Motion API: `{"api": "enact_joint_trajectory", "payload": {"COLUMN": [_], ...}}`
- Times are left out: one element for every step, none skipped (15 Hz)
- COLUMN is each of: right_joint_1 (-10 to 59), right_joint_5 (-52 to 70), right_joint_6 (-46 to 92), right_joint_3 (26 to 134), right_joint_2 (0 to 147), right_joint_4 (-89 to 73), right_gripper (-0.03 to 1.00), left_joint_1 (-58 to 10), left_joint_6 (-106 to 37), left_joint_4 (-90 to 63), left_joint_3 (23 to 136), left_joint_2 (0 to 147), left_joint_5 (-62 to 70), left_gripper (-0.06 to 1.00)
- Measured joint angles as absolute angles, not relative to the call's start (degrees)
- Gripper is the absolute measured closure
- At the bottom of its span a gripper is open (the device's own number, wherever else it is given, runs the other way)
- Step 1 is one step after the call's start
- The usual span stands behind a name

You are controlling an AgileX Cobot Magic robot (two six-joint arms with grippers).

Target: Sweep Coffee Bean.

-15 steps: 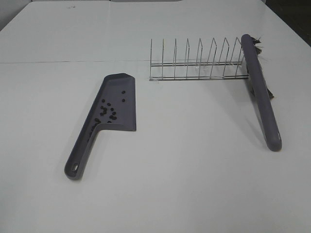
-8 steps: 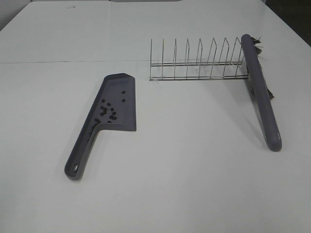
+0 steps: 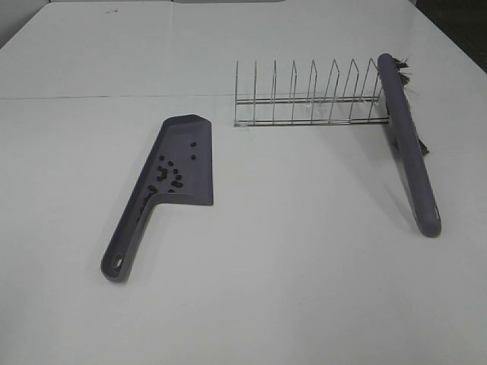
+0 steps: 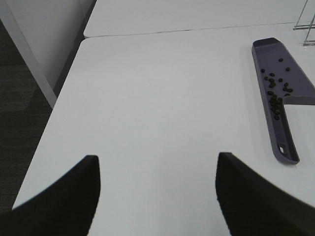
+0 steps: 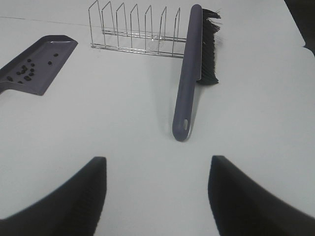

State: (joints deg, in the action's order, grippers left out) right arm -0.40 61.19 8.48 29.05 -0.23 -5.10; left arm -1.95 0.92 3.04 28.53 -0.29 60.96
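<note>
Sweeping appears complete: coffee bean (image 3: pixel 168 174) cluster lies in dustpan (image 3: pixel 186 163); both tools (image 4: pixel 157 196) (image 5: pixel 156 194) apart, clear of brush (image 3: pixel 408 148) on right

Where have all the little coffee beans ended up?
In the exterior high view, the small dark coffee beans lie inside the grey-purple plastic dustpan, left of centre on the white table, left of the wire rack.

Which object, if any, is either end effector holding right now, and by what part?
Nothing is held. The left end effector and right end effector are both open over bare table, away from the grey-purple plastic dustpan and the long-handled grey-purple brush.
</note>
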Motion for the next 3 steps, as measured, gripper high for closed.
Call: {"api": "enact_joint_trajectory", "payload": {"right_joint_1": [-0.4,-0.4,-0.4], "right_joint_5": [61.2,61.2,61.2], "right_joint_6": [8.5,8.5,8.5], "right_joint_3": [29.0,29.0,29.0], "right_joint_2": [-0.2,-0.2,-0.2], "right_joint_4": [-5.1,-5.1,-5.1], "right_gripper": [0.41,0.41,0.41], "left_joint_1": [-1.9,-1.9,-1.9], "left_joint_6": [0.9,0.9,0.9], "left_joint_4": [3.0,3.0,3.0], "left_joint_3": [28.5,28.5,28.5], "left_joint_2": [-0.3,-0.3,-0.3], "left_joint_5": [61.0,61.0,61.0], "left_gripper": [0.32,0.32,0.32]}}
